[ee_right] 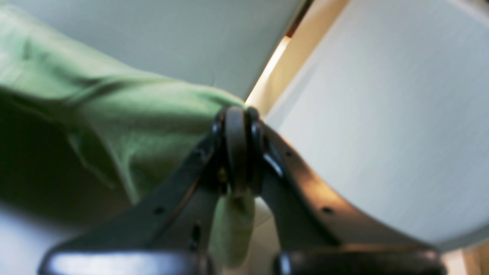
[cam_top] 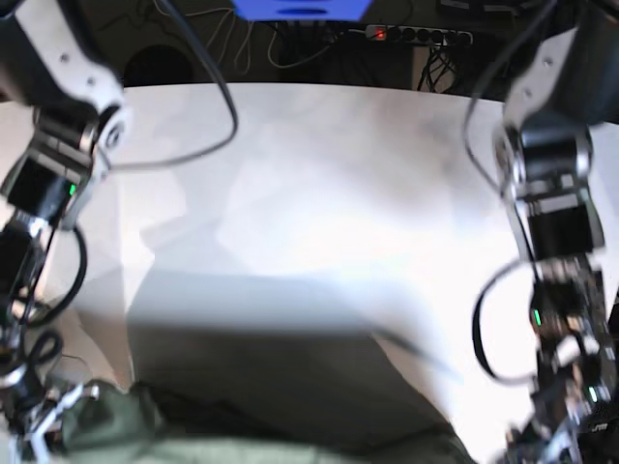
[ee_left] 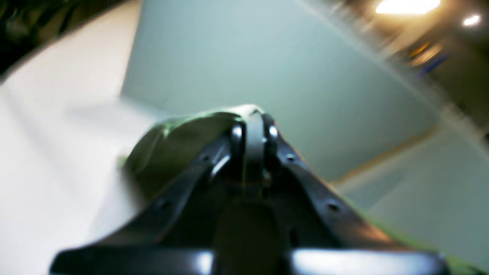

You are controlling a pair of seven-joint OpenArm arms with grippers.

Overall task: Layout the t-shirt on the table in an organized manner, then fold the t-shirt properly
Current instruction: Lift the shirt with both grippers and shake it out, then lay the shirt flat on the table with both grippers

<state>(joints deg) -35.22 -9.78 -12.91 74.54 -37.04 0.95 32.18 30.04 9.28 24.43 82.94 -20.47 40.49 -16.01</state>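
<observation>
base overhead, table (cam_top: pixel 319 193); wrist views close, t-shirt (ee_right: pixel 126 114) shared.

Beyond the far edge: a black power strip (cam_top: pixel 418 35) with a red light, amid tangled cables (cam_top: pixel 290 48). Beside it, a blue object (cam_top: pixel 301 9), cut off at top.

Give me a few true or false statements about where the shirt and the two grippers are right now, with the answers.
1. The right gripper has its jaws closed on the t-shirt. True.
2. The left gripper is open and holds nothing. False: its jaws are shut with green cloth pinched between them.
3. The t-shirt lies spread flat across the middle of the table. False: it is held up off the table, between the two grippers.
4. The t-shirt is green. True.
5. A second garment lies on the table. False: only the one shirt shows.
</observation>
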